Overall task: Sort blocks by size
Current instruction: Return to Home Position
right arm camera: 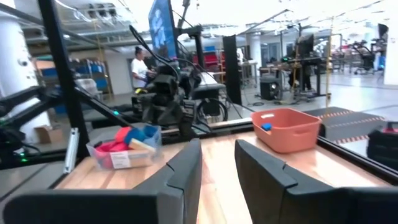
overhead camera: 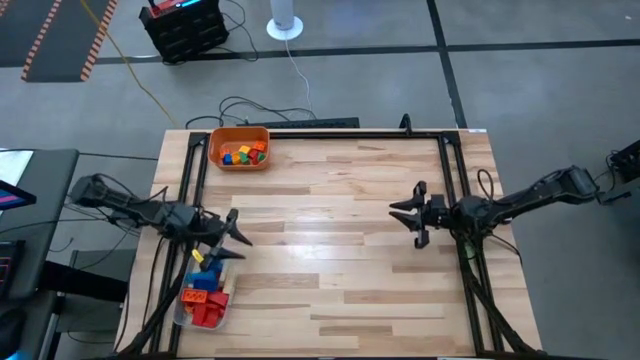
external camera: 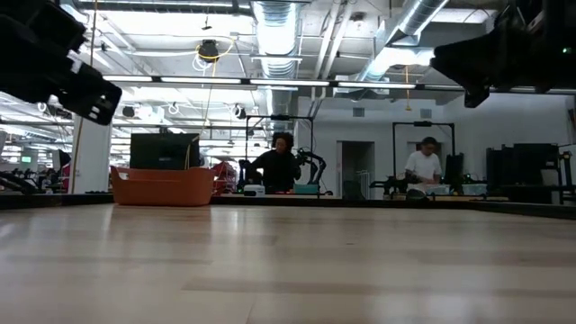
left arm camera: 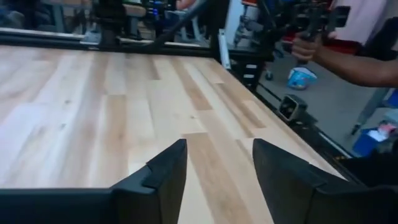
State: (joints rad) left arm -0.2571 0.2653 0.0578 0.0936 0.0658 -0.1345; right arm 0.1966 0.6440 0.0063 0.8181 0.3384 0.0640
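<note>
Left tool (left arm camera: 219, 150) hangs partly open and empty above the worktop (overhead camera: 330, 262), just beside the clear tub (overhead camera: 182, 312) holding blocks (overhead camera: 207, 300). Right tool (right arm camera: 217, 148), well apart, is open and empty. More blocks lie in the orange bin (overhead camera: 216, 142).

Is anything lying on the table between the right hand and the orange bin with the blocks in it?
Nothing visible. The table is bare from the open right hand to the orange bin and its blocks. The left hand hangs off that line, by the clear tub.
</note>
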